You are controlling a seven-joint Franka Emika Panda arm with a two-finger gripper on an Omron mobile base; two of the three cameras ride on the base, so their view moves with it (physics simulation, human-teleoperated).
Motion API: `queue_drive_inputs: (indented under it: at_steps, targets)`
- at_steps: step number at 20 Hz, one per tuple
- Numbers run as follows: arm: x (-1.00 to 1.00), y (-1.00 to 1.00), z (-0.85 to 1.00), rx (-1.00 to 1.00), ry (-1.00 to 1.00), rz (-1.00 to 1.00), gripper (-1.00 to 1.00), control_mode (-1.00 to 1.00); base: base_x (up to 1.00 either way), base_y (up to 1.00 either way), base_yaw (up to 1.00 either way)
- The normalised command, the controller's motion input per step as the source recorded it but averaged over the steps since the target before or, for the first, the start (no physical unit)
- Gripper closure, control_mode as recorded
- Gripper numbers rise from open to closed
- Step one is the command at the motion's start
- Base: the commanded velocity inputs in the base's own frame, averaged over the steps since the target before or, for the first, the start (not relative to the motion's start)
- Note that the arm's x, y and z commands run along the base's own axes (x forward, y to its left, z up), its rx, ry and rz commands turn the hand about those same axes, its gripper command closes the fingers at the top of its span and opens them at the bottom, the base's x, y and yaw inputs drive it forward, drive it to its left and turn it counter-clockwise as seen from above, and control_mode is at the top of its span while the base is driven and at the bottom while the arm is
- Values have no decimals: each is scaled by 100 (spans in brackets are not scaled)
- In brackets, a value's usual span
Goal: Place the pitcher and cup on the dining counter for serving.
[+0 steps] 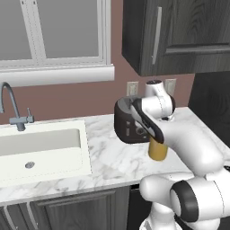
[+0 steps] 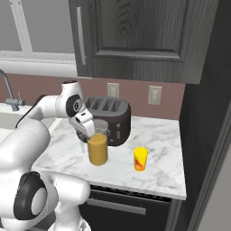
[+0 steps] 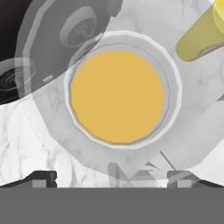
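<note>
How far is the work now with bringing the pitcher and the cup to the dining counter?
Done: nothing yet. The tall clear pitcher with orange liquid and the small yellow-orange cup both stand on the marble worktop, beside the dark toaster. In hand: the open gripper hovers beside the pitcher's handle, not gripping it. Left: grasp and carry both.

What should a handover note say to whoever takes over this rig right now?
End effector: open, empty, poised beside the handle of the pitcher, looking down its mouth.
Pitcher: upright on the marble worktop, just in front of the toaster.
Cup: upright on the same worktop, to the pitcher's right, apart from it.
Done: nothing moved to the dining counter yet.
Left: grasp the pitcher, carry it over, then fetch the cup.
</note>
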Motion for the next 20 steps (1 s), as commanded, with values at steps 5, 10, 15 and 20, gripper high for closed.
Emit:
queue_drive_inputs:
  at_steps: [5,10,15,20]
  targets:
    - [25,0,-19,0,0,-3,-100,-100,0,0,0]
    - [20,0,-36,-2,0,-2,-100,-100,0,0,0]
    - [3,-2,-52,-10,0,-3,100,-100,0,0,0]
    - [0,-2,-14,-3,0,-1,100,-100,0,0,0]
